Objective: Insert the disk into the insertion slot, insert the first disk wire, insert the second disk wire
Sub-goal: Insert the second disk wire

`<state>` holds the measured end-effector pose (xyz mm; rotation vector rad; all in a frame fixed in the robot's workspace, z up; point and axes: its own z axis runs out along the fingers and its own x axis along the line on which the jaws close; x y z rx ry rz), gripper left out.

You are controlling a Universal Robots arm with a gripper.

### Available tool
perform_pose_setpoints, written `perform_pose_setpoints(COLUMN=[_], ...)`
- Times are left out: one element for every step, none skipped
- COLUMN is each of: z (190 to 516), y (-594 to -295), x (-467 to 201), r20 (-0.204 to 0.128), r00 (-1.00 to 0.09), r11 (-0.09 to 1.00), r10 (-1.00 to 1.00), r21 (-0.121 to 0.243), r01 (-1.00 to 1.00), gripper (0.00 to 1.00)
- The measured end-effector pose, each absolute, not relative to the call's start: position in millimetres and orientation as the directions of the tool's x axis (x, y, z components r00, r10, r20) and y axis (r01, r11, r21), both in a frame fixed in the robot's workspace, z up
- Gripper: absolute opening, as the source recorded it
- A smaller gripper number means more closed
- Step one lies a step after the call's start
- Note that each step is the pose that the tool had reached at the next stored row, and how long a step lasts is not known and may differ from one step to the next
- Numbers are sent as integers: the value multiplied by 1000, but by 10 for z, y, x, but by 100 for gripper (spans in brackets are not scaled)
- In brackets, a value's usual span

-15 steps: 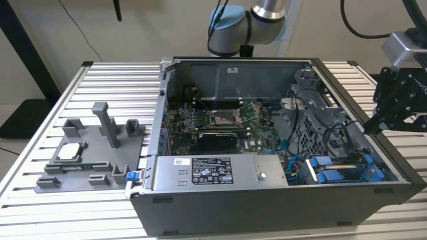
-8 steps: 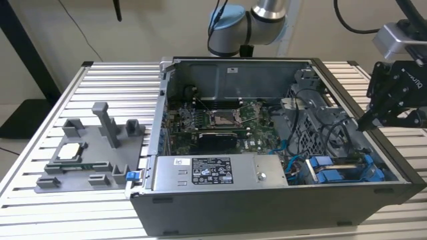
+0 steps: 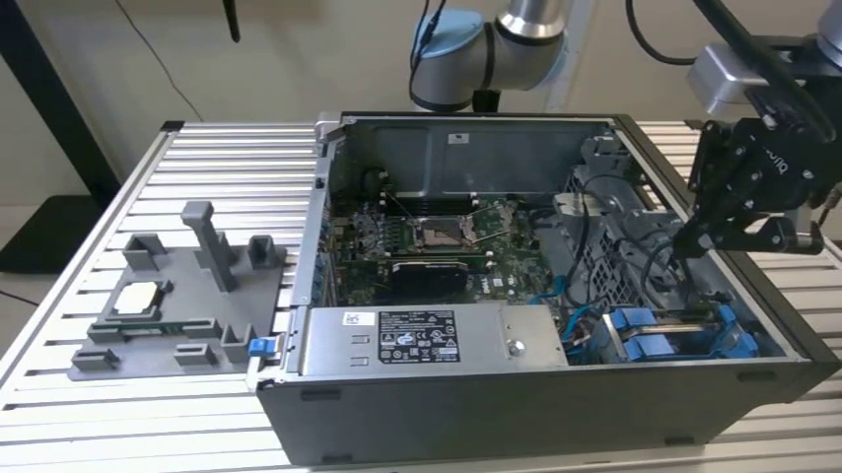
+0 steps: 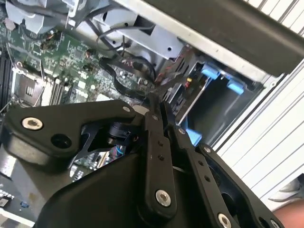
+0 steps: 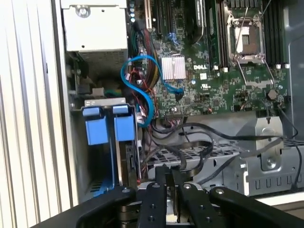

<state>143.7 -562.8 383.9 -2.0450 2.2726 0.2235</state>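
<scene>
My gripper (image 3: 685, 243) hangs inside the open computer case at the exterior view's right, just above the drive bay. Its black fingers (image 4: 153, 124) are pressed together, and a black wire (image 4: 127, 76) runs out from their tips (image 5: 168, 172) toward the board. The insertion slot (image 5: 101, 102), a dark grey bay, holds two bright blue carrier ends. The disk (image 5: 125, 128) sits in it, with only its blue bracket and a thin edge showing. In the exterior view the blue brackets (image 3: 648, 332) lie just below my gripper.
A grey box with a white sticker (image 3: 421, 340) fills the case's front. The motherboard (image 3: 435, 236) lies behind it. A blue cable (image 5: 142, 80) loops near the bay, beside a silver perforated cage (image 5: 199, 153). A grey fixture tray (image 3: 184, 296) stands on the slatted table (image 3: 79, 394).
</scene>
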Motion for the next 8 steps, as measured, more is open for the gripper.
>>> perform_pose_setpoints(z=[3839,3838,3840,3839,3837,3836,3834,3832], y=[-5635,-5646,-5660,-5675,-5693,-5714,-5733,-5749], x=[1394,1351,1314,1286,1258,1236,1217,1205], r20=[-154,-154,-154,-154,-155,-155,-155,-156], r00=[-108,-108,-108,-107,-107,-106,-106,-105], r11=[101,101,101,101,101,101,101,101], r10=[-982,-982,-982,-982,-982,-982,-982,-982], r21=[57,55,53,51,48,45,41,37], r01=[-993,-993,-993,-994,-994,-994,-994,-994], gripper=[0,0,0,0,0,0,0,0])
